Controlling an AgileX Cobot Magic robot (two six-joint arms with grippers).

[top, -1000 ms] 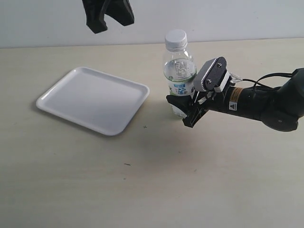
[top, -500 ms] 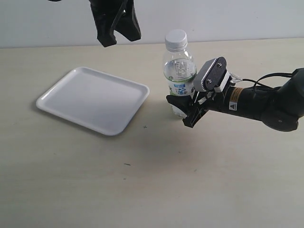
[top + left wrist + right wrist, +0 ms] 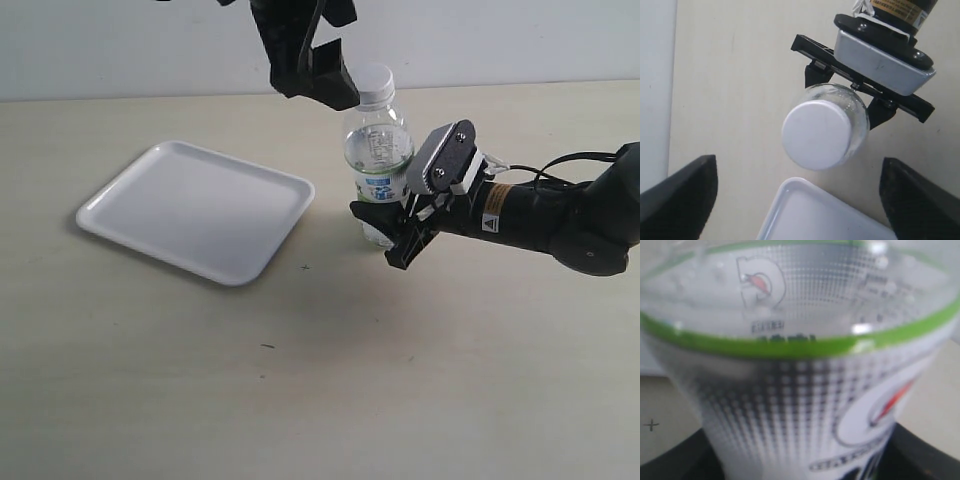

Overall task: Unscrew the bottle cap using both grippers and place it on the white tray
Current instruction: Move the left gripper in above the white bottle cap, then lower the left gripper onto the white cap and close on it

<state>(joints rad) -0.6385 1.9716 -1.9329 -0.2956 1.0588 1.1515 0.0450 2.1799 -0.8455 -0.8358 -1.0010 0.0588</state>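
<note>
Left wrist view: left gripper (image 3: 799, 195) has its black fingers (image 3: 685, 195) spread wide with nothing between them. It hangs above the small round white plastic bottle cap (image 3: 815, 134), which sits off-centre between them.

The cap is screwed on the clear plastic labelled bottle (image 3: 378, 150), upright on the beige table (image 3: 300, 380). The flat white plastic tray (image 3: 190, 210) lies nearby.

Right gripper (image 3: 386, 236) pinches the bottle's lower body.

My judgement: the cap is light, stiff and small, and its top is smooth, so I'd grip the ribbed side squarely. The thin bottle wall may flex or twist under torque.
</note>
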